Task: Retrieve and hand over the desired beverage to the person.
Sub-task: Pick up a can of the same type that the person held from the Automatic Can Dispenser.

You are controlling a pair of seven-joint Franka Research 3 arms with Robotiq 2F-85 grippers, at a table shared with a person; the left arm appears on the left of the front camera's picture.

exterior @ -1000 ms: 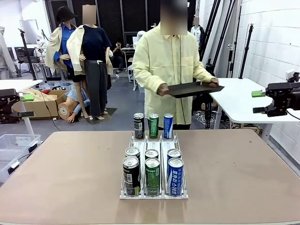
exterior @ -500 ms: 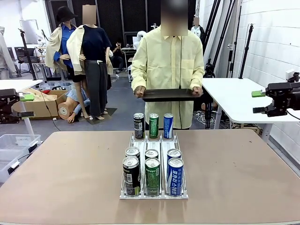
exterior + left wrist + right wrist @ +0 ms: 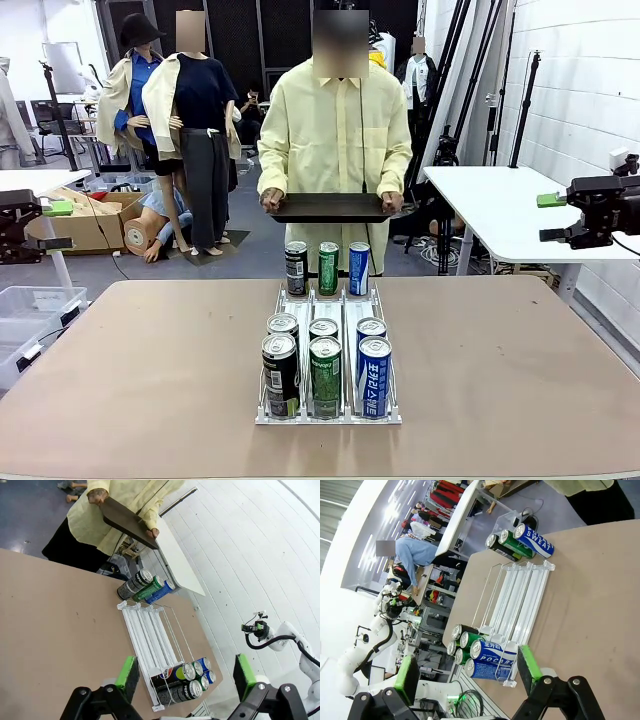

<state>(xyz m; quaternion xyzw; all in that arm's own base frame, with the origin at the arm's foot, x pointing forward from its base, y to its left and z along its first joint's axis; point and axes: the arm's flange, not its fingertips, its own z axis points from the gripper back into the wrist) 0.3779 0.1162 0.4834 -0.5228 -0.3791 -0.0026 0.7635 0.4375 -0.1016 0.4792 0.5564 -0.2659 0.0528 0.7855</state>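
Nine cans point(image 3: 325, 375) sat in a white rack point(image 3: 330, 303) in the middle of the desk point(image 3: 150, 360). Three were at its far end and six were bunched at the near end, in black, green and blue lanes. The person point(image 3: 335, 140) stood at the far edge holding a dark tray point(image 3: 330, 207) level.

The left fingers point(image 3: 127, 677) and right fingers point(image 3: 529, 665) were both spread wide, gripping nothing, well apart from the cans.

Honestly couldn't tell which drink was wanted, so I'd wait for a cue. Then I'd drop over one near-end can, straddle it upright and lift straight up, since its neighbours are packed close.

The front view gave the lane colours and the tray. The wrist views showed the print instead: Pepsi on the black cans from the left, Pocari Sweat on the blue from the right.
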